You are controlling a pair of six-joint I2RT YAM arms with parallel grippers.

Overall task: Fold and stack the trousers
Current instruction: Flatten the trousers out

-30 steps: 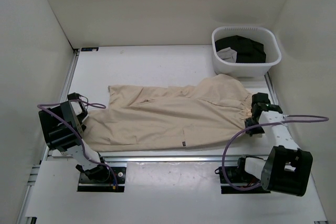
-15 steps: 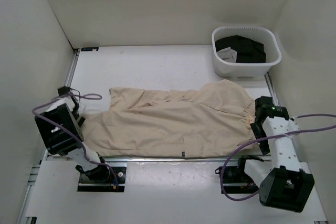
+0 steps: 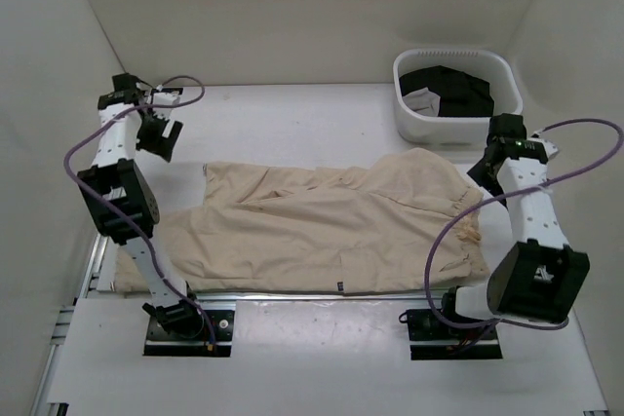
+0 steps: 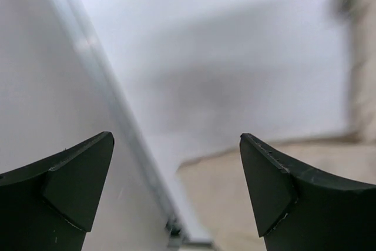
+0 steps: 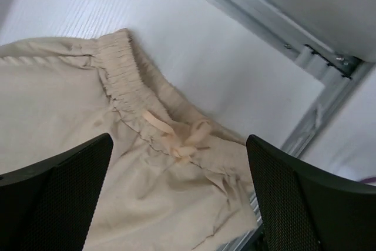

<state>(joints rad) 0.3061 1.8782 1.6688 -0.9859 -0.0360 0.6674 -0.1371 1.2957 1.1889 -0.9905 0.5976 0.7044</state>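
The beige trousers lie spread flat across the middle of the table, waistband to the right and legs to the left, with a small dark tag near the front edge. My left gripper hangs open in the air beyond the leg ends, near the left wall. The left wrist view is blurred, with the left gripper empty and a beige edge of the trousers below. My right gripper hovers open above the waistband. In the right wrist view the right gripper is empty over the drawstring bow.
A white basket holding black garments stands at the back right, just beyond the right arm. Aluminium rails run along the table's front and sides. White walls enclose the table on three sides.
The right gripper opened and let go of the waistband. Both arms rose and swung toward the far side, off the trousers' ends. The cloth settled flatter.
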